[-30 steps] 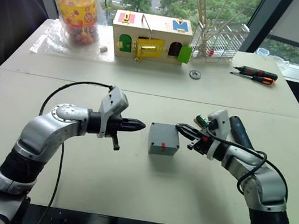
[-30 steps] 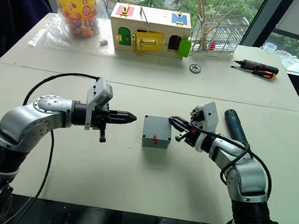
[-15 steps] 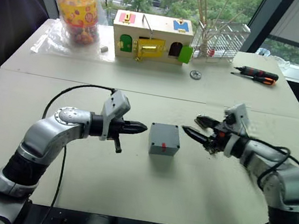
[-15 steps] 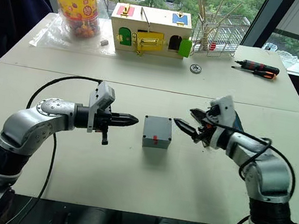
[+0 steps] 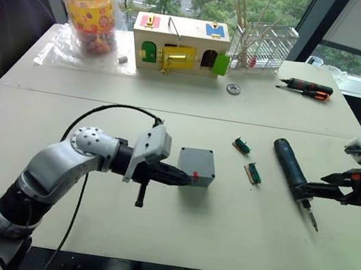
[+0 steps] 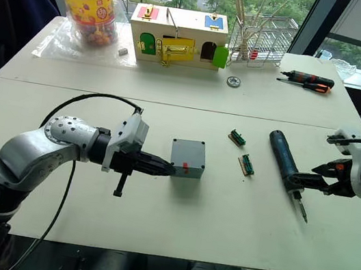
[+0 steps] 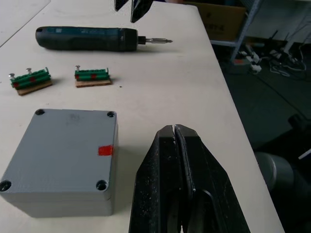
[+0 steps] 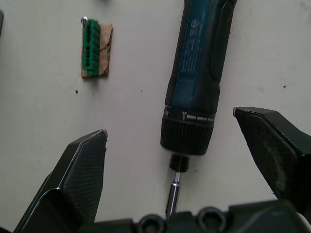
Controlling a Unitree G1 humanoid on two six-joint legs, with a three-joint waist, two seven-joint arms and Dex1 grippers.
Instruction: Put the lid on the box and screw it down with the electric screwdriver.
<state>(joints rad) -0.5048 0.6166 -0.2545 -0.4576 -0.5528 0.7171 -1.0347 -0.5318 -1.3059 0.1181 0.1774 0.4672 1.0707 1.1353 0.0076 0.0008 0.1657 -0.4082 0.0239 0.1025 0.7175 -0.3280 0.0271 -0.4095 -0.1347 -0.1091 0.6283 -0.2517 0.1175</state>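
Note:
The grey box (image 5: 197, 166) stands mid-table with its red mark facing me. The lid (image 7: 63, 145) sits flat on top of it, with a screw hole in each corner. My left gripper (image 5: 185, 177) is shut and empty, its tips just beside the red-marked side, a small gap showing in the left wrist view. The electric screwdriver (image 5: 291, 167) lies on the table to the right, bit pointing toward me. My right gripper (image 8: 170, 124) is open, its fingers (image 8: 82, 179) standing either side of the driver's collar and bit without touching it.
Two small green terminal blocks (image 5: 242, 145) (image 5: 252, 173) lie between box and driver. On the far table stand a wooden box with coloured doors (image 5: 182, 44), a bagged jar (image 5: 90, 9), a wire rack (image 5: 268, 44), two hand screwdrivers (image 5: 306, 89) and a washer (image 5: 233, 88).
My right gripper opened and drew back from the box, rightward to the screwdriver's bit end. My left gripper moved right, up against the box's side. The view has shifted slightly.

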